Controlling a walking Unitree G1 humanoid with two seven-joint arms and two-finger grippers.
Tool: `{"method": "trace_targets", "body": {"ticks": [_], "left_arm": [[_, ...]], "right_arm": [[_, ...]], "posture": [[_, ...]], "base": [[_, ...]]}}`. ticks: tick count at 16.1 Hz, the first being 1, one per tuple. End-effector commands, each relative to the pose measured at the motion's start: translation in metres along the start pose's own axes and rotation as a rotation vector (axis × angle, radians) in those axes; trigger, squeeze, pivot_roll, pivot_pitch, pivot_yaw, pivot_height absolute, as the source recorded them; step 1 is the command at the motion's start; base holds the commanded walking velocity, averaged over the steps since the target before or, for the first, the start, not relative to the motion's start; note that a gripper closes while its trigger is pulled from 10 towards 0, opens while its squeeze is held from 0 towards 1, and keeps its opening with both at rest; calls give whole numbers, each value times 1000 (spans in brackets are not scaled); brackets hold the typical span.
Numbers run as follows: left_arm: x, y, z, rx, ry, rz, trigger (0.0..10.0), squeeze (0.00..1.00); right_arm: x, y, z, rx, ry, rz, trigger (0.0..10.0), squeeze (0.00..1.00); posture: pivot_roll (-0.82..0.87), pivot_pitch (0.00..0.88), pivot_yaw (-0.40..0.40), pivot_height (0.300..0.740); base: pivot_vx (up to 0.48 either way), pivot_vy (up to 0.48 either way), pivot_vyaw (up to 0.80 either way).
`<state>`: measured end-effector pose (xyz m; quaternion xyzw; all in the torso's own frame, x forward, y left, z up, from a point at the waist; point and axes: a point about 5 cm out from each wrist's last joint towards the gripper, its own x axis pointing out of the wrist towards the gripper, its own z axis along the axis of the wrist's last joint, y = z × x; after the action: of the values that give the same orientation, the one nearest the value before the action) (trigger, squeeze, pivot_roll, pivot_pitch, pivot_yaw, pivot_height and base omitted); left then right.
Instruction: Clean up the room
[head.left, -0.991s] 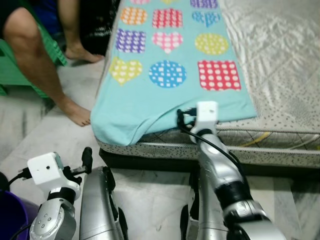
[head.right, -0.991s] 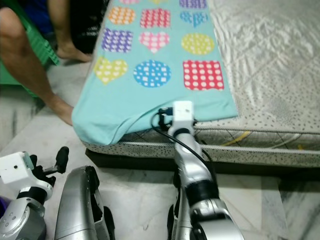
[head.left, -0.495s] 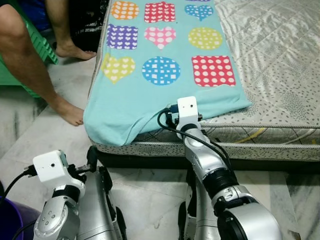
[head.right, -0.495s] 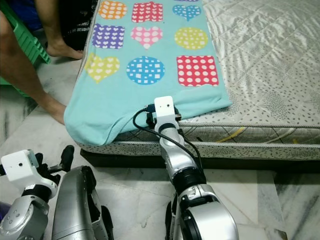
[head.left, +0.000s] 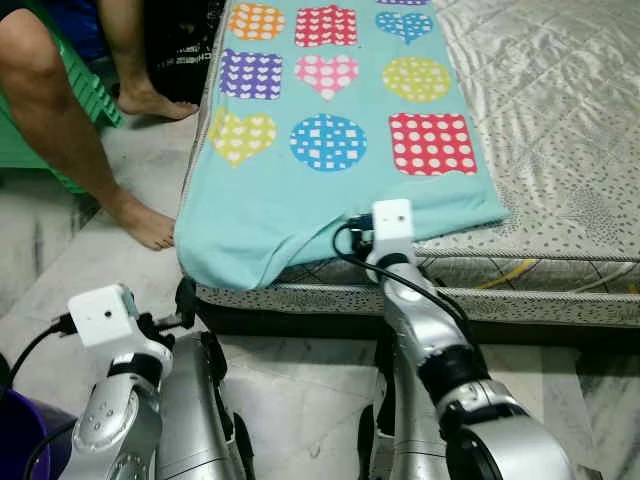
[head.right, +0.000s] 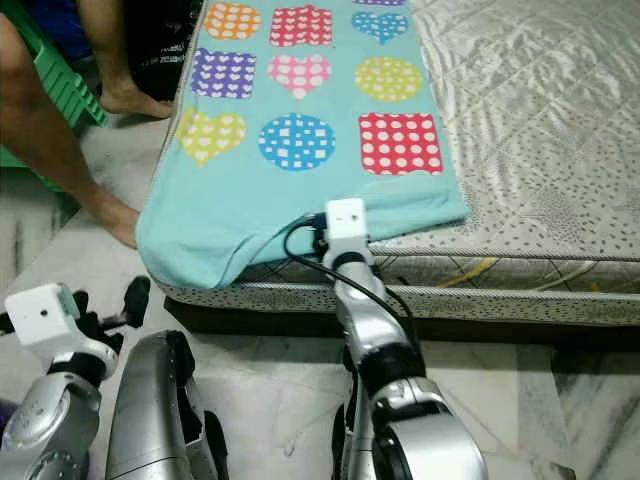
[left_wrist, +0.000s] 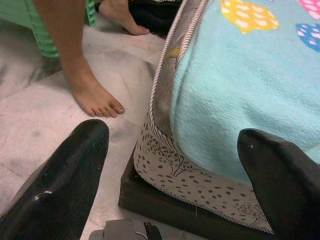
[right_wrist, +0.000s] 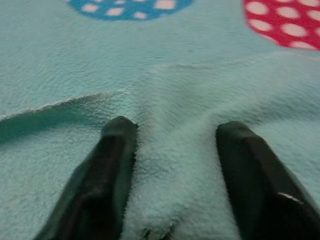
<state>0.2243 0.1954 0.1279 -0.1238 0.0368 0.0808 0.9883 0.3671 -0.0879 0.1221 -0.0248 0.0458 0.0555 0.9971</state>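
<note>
The turquoise blanket (head.left: 330, 190) lies lengthwise along the mattress (head.left: 560, 130), its near hem hanging over the edge; the right gripper (right_wrist: 172, 192) sits at that hem, fingers apart astride a raised fold, far nearer than the left gripper (left_wrist: 165, 165), open by the corner

Turquoise blanket (head.left: 330, 190), coloured spotted hearts, circles, squares; spread flat over bed's left part, upper centre of frame, near corner drooping over edge.
</note>
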Motion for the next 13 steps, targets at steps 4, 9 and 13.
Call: {"method": "trace_targets", "body": {"ticks": [4,9,13], "left_arm": [[1,9,-4,16,13,31,10000,0],[2,10,-3,18,4,26,10000,0],[6,10,-6,16,17,6,10000,0]], "right_arm": [[-13,-21,-23,90,87,-58,0,0],[-32,-39,-34,117,118,-39,0,0],[-56,-43,-45,123,195,42,4784,0]], "posture": [[27,213,-24,472],[19,192,-15,472],[10,171,-2,472]], "base": [[0,0,0],[0,0,0],[0,0,0]]}}
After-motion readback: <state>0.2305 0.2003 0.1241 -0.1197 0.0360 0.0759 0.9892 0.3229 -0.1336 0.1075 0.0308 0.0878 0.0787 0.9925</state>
